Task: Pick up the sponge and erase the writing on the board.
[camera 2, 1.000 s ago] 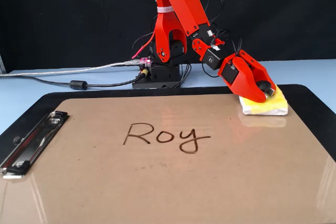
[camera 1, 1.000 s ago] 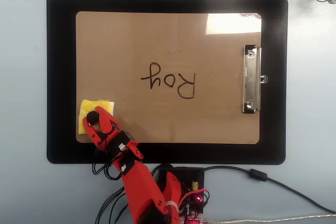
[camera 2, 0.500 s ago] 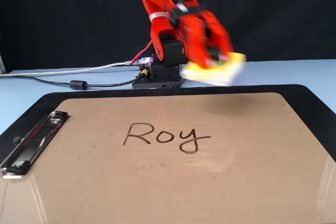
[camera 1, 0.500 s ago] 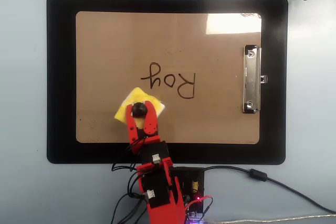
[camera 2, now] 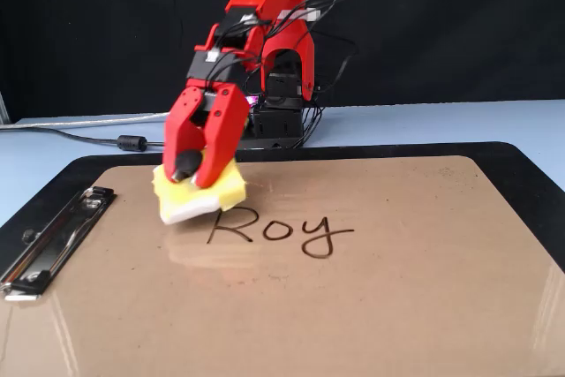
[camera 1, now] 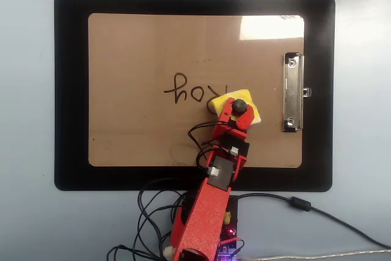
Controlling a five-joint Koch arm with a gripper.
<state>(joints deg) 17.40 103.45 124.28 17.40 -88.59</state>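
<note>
End effector (camera 2: 188,171) clamped on one sponge (camera 2: 199,193) — beside one writing (camera 2: 280,230), one board (camera 2: 371,297).

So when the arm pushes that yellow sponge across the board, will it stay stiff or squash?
Probably squashes a little: the sponge looks like soft foam. It seems light, since the end effector carries it by its knob alone. On the glossy board it should slide easily.

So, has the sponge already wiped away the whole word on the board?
No, in the fixed view the writing reads whole beside the sponge on the board.
</note>
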